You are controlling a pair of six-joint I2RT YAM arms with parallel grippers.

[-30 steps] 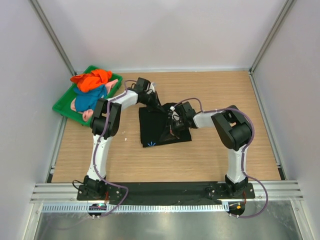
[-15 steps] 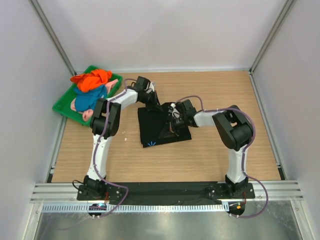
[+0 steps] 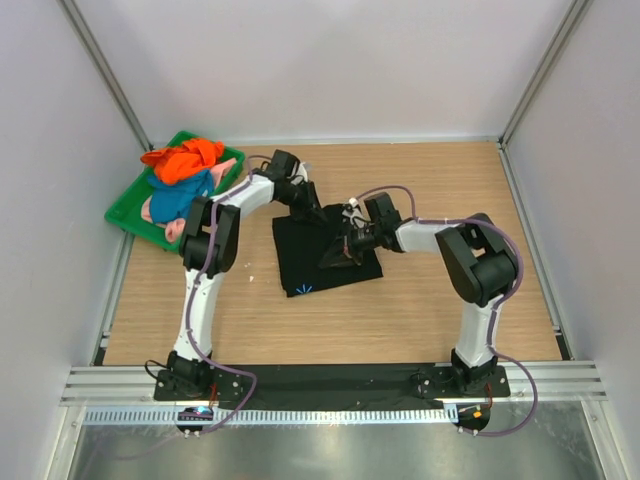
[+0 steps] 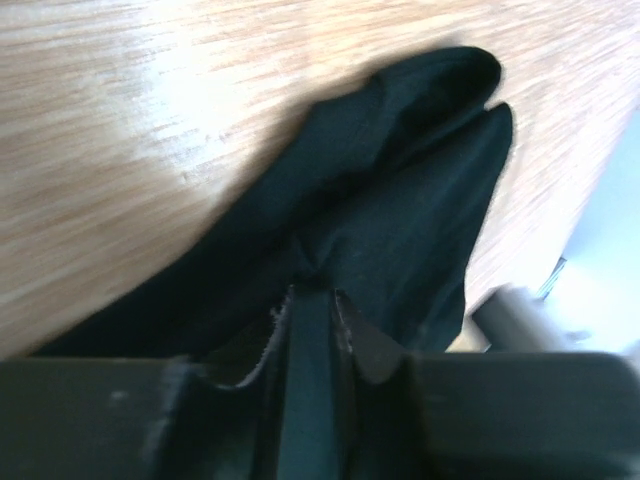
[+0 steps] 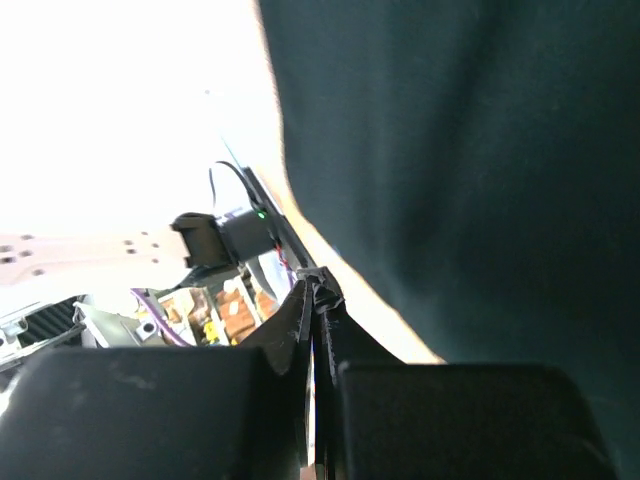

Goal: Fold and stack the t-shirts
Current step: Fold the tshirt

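The black t-shirt [image 3: 305,255] lies partly folded on the wooden table, its light-blue mark [image 3: 305,289] at the near edge. My left gripper [image 3: 312,213] is at the shirt's far edge and is starting to open at the black cloth [image 4: 400,200]. My right gripper [image 3: 347,243] is over the shirt's right half, shut and empty above the black cloth [image 5: 460,150]. Its fingertips [image 5: 305,310] are closed tight with nothing between them. Orange [image 3: 185,160], blue [image 3: 172,200] and pink [image 3: 175,228] t-shirts lie heaped in the tray.
A green plastic tray [image 3: 125,215] stands at the far left against the wall. White enclosure walls ring the table. Bare wood [image 3: 450,300] lies to the right of and in front of the black shirt.
My right gripper has risen a little above the cloth. My left gripper has barely moved and is starting to open.
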